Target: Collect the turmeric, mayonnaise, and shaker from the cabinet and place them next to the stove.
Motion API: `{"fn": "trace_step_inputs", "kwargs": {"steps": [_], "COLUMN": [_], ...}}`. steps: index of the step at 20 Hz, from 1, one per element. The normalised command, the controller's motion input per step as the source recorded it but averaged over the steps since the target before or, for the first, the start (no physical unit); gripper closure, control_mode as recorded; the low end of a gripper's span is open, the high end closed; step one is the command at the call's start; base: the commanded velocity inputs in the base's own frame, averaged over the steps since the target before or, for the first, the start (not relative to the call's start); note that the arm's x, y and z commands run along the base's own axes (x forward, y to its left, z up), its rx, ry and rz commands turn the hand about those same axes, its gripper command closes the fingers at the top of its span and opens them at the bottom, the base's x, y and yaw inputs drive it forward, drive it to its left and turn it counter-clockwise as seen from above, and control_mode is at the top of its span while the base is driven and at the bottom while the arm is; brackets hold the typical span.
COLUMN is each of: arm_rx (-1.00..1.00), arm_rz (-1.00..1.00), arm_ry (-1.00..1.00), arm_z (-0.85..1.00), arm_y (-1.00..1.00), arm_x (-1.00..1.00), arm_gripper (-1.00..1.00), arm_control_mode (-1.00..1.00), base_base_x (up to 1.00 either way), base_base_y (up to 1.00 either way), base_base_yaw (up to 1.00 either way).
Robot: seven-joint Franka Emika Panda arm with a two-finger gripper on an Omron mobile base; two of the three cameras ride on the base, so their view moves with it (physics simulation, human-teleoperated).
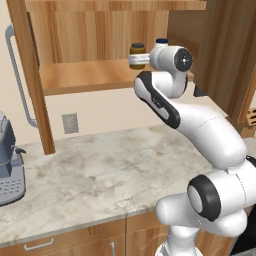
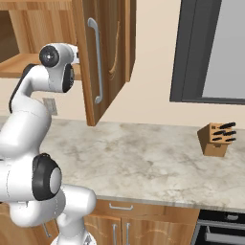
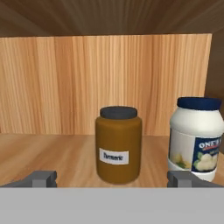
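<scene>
The turmeric, an amber-brown jar with a dark lid and a pale label, stands on the cabinet shelf straight ahead of my gripper. The gripper is open, with one fingertip on each side of the jar and short of it. The mayonnaise, a white jar with a dark blue lid, stands just right of the turmeric. In the left base view the turmeric and the mayonnaise's lid show behind my raised wrist, on the cabinet shelf. The shaker is out of view; the stove's front shows at the lower right edge of the right base view.
The cabinet's open door with its grey bar handle hangs right of my arm. Below lies a marble counter with a grey appliance at its left end and a knife block at the right.
</scene>
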Motion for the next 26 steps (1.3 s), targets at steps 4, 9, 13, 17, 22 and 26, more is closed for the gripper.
{"fn": "trace_step_inputs", "kwargs": {"steps": [4,9,13,17,22,26], "arm_rx": [0.0,-0.01,-0.01,-0.01,0.0,0.0], "arm_rz": [0.0,0.0,0.0,0.0,0.0,0.0], "arm_ry": [0.05,0.06,0.06,0.07,0.06,0.05], "arm_z": [0.0,0.0,0.0,0.0,0.0,0.01], "arm_y": [0.0,0.0,0.0,0.0,0.0,0.0], "arm_x": [0.29,0.28,0.27,0.26,0.23,0.16], "arm_gripper": [-1.0,-1.0,-1.0,-1.0,-1.0,-1.0], "arm_control_mode": [-1.0,-1.0,-1.0,-1.0,-1.0,-1.0], "base_base_x": [0.0,0.0,0.0,0.0,0.0,0.0], "base_base_y": [0.0,0.0,0.0,0.0,0.0,0.0], "base_base_yaw": [0.0,0.0,0.0,0.0,0.0,0.0]}}
